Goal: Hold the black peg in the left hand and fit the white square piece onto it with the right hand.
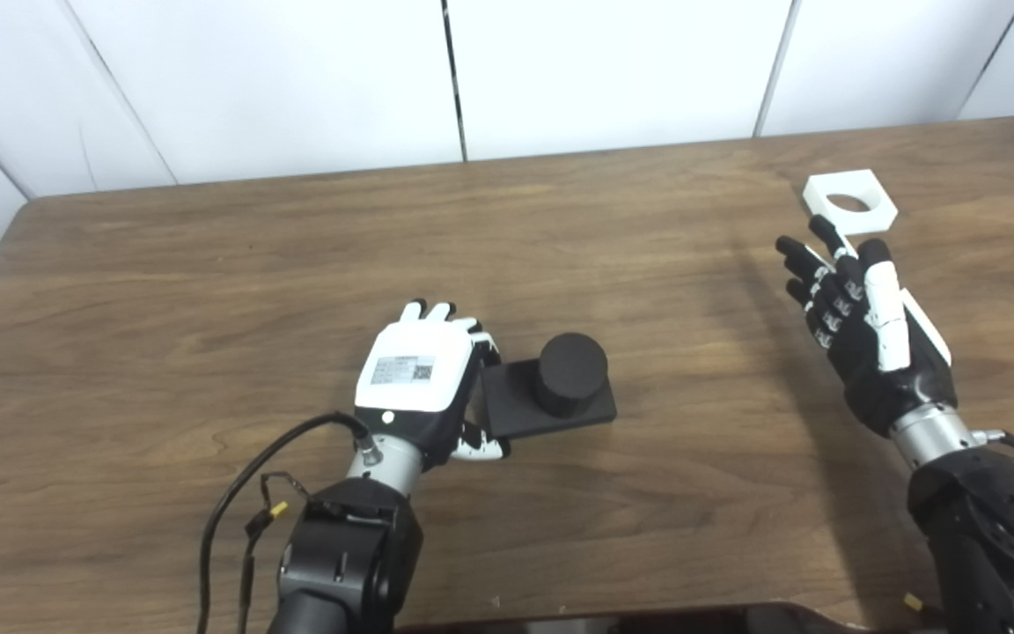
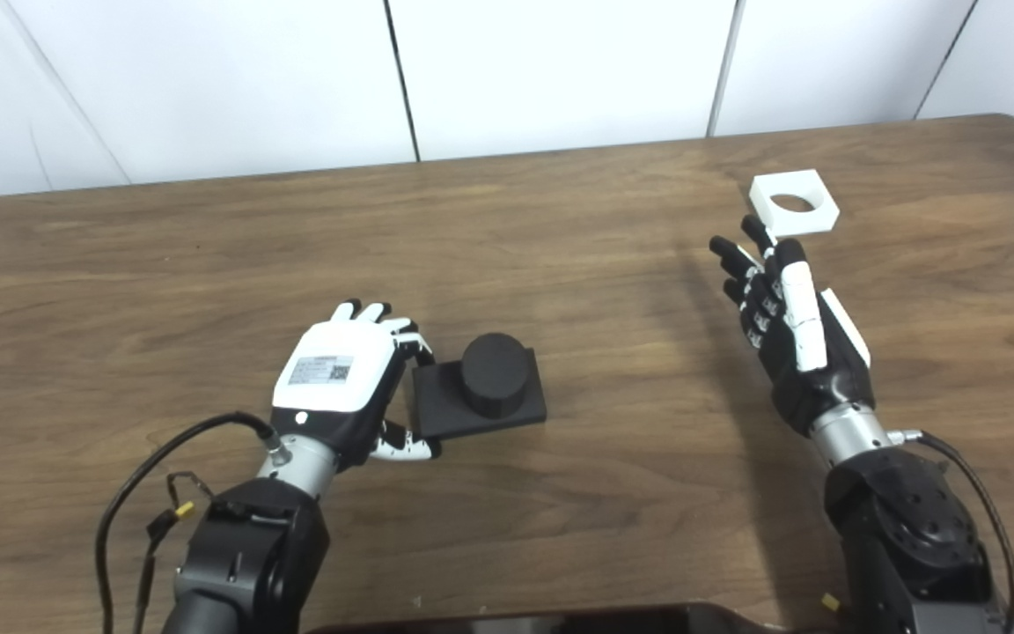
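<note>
Left hand (image 1: 419, 374), lower centre of frame: white back plate facing up, fingers curled at the left edge of the matte black peg block (image 1: 551, 387), a flat square base with a short round stud standing upright on it. Thumb shows below the base edge, other fingers above it. Contact at the base edge looks real, but the palm side is hidden, so I cannot tell whether this is a firm pinch or just fingers laid against it. The base appears to lie flat on the brown wood-grain table (image 1: 208, 264), not lifted.

Right hand (image 1: 859, 326), right side of frame: spread wide, palm turned inward toward centre, fingers extended and apart, holding nothing. It appears raised above the tabletop, judging by its shadow to its left.

White square plastic piece with a round through-hole (image 1: 850, 202): upper right of frame, lying flat on the table just beyond the right fingertips. In the left eye view one fingertip overlaps its near edge; whether that is touch or only line of sight, cannot tell.

Step in hand, as I judge it: peg being secured by the left; white piece not yet picked up. Fitting not begun.

Next move calls for: right hand to reach on toward the upper right, close across two opposite sides of the square while keeping the hole clear, then carry it to lower centre and align hole over stud. Left must brace the base against the push.
</note>
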`<state>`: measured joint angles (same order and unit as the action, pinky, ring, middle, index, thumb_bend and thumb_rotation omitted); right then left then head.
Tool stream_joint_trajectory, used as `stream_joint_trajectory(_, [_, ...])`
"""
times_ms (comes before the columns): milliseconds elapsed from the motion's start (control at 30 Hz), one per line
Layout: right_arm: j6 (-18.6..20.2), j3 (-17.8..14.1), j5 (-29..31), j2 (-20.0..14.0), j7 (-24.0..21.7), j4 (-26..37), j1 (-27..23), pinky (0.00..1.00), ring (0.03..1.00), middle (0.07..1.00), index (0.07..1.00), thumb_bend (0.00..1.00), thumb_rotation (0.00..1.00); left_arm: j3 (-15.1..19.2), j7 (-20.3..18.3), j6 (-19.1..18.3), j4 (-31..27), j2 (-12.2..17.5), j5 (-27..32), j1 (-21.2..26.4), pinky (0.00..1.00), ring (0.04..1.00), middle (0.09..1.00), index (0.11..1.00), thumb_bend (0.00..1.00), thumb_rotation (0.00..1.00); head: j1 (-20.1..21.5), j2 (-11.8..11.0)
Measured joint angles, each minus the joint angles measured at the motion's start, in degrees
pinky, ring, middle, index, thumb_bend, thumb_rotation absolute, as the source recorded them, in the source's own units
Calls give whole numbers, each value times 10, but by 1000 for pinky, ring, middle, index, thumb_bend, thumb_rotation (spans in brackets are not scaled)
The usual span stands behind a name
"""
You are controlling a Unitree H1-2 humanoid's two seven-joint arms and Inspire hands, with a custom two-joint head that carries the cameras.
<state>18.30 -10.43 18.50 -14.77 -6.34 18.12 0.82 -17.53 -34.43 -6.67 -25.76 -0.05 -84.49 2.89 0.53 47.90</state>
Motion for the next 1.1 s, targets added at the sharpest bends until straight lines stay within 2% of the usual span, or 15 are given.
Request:
stream_joint_trajectory(233, [0,0,1,0,0,0,0,1000,984,903,997,562,985,5,0,1,0,11,21,1,1000,962,855,489,518,42,7,-1])
stream_joint_trajectory(300, [0,0,1,0,0,0,0,1000,984,904,999,565,992,13,-11,-3,0,11,38,3,1000,971,861,489,518,44,9,0])
stream_joint_trajectory(433, [0,0,-1,0,1,3,0,1000,976,902,1000,566,981,36,-71,-35,-1,11,88,19,1000,983,859,487,515,46,10,0])
stream_joint_trajectory(567, [0,0,-5,0,1,5,0,1000,976,901,1000,571,974,49,-130,-62,-1,26,133,39,1000,995,863,485,514,50,11,0])
stream_joint_trajectory(733, [0,0,-10,2,1,6,0,1000,969,892,1000,538,984,50,-193,-103,-1,36,147,69,1000,982,862,487,512,53,14,-3])
stream_joint_trajectory(867, [0,-1,-10,2,1,14,1,1000,969,895,1000,559,986,48,-204,-122,0,44,158,79,1000,974,861,487,513,53,13,-4])
stream_joint_trajectory(1100, [0,-7,-1,2,1,14,1,1000,968,910,1000,559,984,30,-186,-124,3,53,157,79,1000,996,863,486,516,49,21,-11])
